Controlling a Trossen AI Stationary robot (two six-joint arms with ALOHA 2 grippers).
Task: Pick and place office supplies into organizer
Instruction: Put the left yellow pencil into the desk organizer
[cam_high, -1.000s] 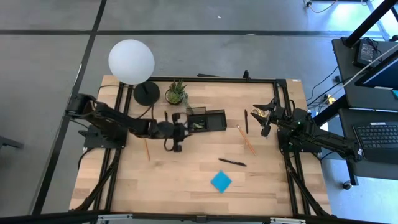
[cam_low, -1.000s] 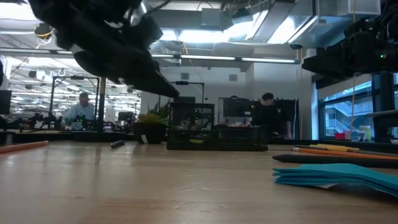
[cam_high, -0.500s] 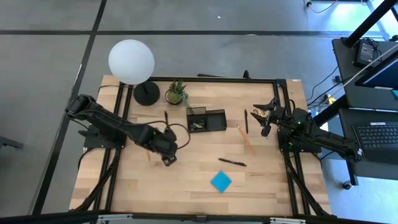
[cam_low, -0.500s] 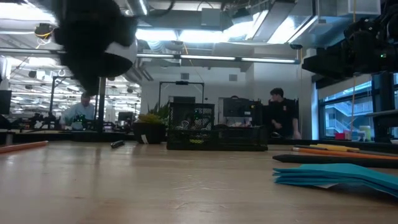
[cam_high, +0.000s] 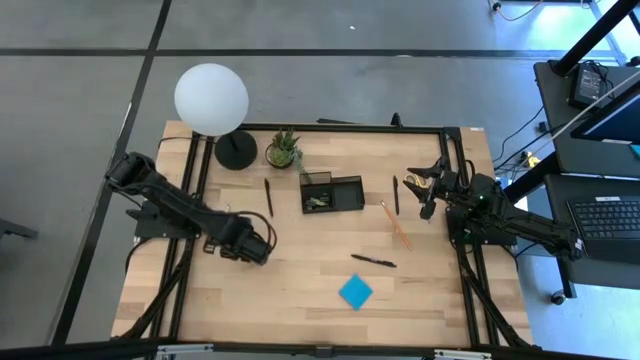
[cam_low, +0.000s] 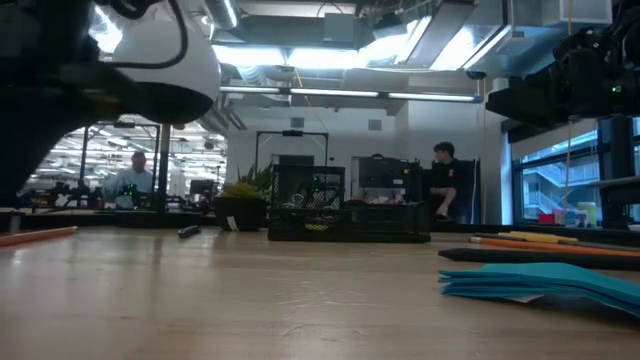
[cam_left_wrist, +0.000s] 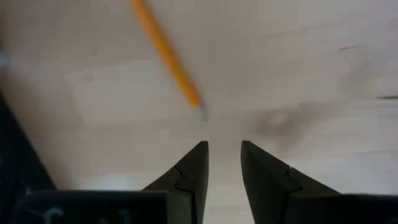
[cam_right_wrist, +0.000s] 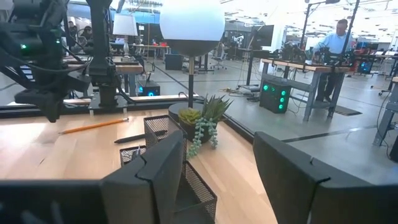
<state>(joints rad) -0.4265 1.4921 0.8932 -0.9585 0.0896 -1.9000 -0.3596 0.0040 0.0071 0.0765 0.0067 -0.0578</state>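
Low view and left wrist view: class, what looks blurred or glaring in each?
Low view: the dark left arm is a smeared mass, ceiling strip lights glare. Left wrist view: the thin orange pencil looks soft above the open left end effector.

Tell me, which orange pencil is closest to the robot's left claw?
The orange pencil lying just ahead of the left gripper. The other pencil lies right of the organizer.

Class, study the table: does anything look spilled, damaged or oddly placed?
Nothing stands out. Pens, pencils and the blue pad lie flat on the table, loose outside the upright organizer. The left pincer hovers open near a pencil.
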